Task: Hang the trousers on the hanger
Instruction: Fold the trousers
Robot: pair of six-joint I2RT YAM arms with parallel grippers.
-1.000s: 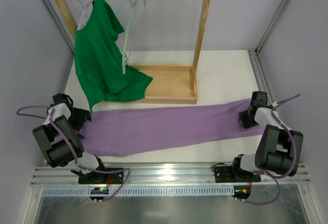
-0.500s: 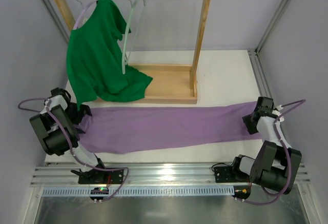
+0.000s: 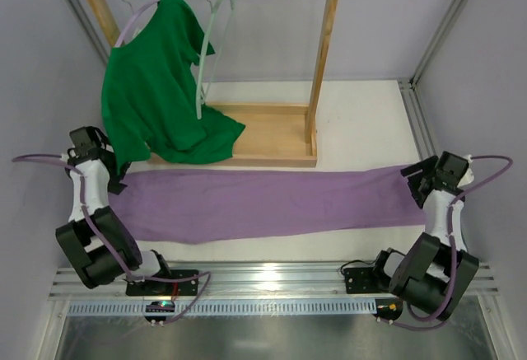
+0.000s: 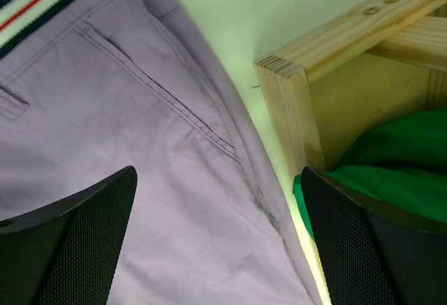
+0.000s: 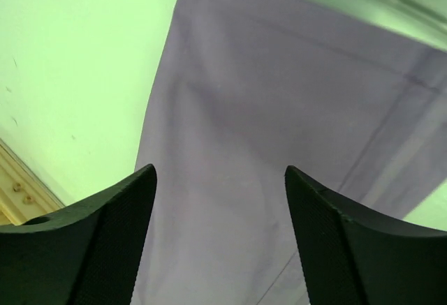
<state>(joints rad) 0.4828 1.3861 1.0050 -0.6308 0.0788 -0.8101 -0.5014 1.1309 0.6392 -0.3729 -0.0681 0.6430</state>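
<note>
White counter (image 3: 362, 121): trousers (image 3: 263, 203) flat across mid-frame, hanger (image 3: 206, 55) upper ctr on rack (image 3: 325, 63), just beside green shirt (image 3: 152, 88). L claw (image 4: 216, 249) & R claw (image 5: 220, 242) both wide, empty. Risk: hanger grab could snag shirt.

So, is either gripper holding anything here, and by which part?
Nothing is held. The left gripper, over the waistband end, and the right gripper, over the leg end, both stand open above the flat-lying trousers.

Robotics laboratory test cell: plain grey enclosure walls (image 3: 41, 63), an aluminium mounting rail (image 3: 272, 278) bearing the left arm (image 3: 86, 203) and right arm (image 3: 445, 212), white worktop (image 3: 362, 121), small wooden garment rack (image 3: 272, 133).
</note>
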